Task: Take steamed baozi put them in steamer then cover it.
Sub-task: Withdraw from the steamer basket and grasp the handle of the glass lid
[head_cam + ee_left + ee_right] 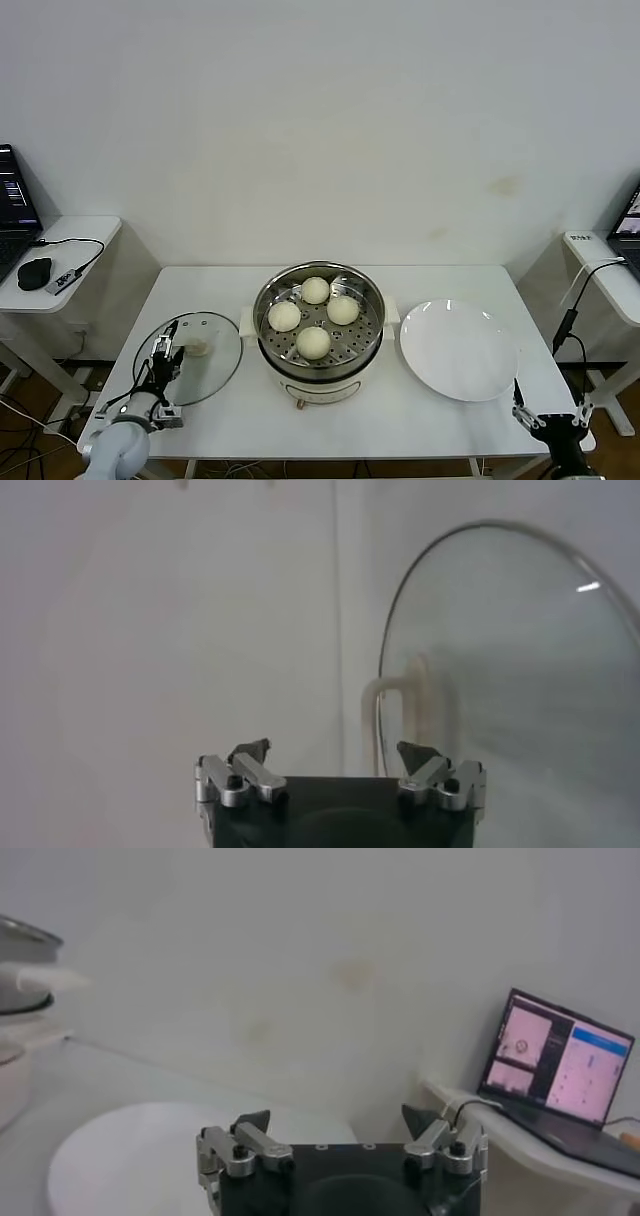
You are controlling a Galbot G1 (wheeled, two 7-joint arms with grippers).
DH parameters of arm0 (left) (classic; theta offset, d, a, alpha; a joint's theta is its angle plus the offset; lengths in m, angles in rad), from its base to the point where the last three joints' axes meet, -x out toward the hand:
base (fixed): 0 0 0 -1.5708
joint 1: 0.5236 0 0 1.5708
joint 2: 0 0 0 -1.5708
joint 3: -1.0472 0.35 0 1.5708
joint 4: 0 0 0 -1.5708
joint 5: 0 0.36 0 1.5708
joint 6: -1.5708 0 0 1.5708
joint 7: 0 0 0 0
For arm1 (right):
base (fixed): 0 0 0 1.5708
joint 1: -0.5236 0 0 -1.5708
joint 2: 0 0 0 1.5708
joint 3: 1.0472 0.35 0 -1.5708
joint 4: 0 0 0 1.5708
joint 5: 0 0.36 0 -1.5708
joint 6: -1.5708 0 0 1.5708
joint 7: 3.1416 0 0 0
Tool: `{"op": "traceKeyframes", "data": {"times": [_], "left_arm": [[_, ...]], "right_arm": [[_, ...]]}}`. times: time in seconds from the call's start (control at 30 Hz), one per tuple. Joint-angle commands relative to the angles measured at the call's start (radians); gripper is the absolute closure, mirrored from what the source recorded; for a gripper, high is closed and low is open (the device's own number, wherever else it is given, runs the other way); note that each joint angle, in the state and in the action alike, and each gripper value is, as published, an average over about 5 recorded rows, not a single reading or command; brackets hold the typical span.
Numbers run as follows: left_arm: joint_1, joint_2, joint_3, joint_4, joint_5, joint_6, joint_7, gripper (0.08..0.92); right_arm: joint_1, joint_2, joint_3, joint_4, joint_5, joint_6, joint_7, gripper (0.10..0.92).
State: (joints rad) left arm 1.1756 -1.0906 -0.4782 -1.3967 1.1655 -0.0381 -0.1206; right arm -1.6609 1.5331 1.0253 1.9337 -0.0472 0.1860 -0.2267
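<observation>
Four buns in the open steamer, lid flat on the table, both arms low at the near edge.

The white table (200,290) stands against a bare pale wall. At its centre the steamer (318,318) holds the four steamed baozi (314,342) on its tray. At 9 o'clock lies the cover (212,362); at 3 o'clock, a white plate (458,350). The left gripper (165,352) hovers over the cover beside its handle, fingers spread, holding nothing. The right gripper (551,417) sits at 4 o'clock off the table corner, fingers likewise spread and empty.
</observation>
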Motion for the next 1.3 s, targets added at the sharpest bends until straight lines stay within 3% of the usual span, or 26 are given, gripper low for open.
{"op": "traceKeyframes", "data": {"times": [0.03, 0.5, 0.6, 1.0, 1.3], "left_arm": [[-0.103, 0.006, 0.035, 0.099, 0.011, 0.001, 0.003, 0.177], [-0.134, 0.001, 0.044, 0.138, -0.027, 0.003, 0.011, 0.177], [-0.133, 0.002, 0.049, 0.131, -0.035, 0.006, 0.017, 0.21], [-0.147, -0.007, 0.066, 0.159, -0.055, 0.008, 0.025, 0.563], [-0.133, -0.032, 0.056, 0.178, -0.089, -0.01, -0.05, 0.819]], "right_arm": [[-0.01, 0.014, 0.007, -0.013, -0.012, 0.005, 0.0, 0.203], [-0.008, 0.026, -0.007, -0.028, -0.03, 0.015, -0.001, 0.203], [-0.009, 0.027, -0.011, -0.03, -0.034, 0.016, -0.001, 0.203], [-0.012, 0.031, -0.02, -0.04, -0.046, 0.026, -0.002, 0.203], [-0.012, 0.032, -0.022, -0.04, -0.051, 0.03, -0.002, 0.203]]}}
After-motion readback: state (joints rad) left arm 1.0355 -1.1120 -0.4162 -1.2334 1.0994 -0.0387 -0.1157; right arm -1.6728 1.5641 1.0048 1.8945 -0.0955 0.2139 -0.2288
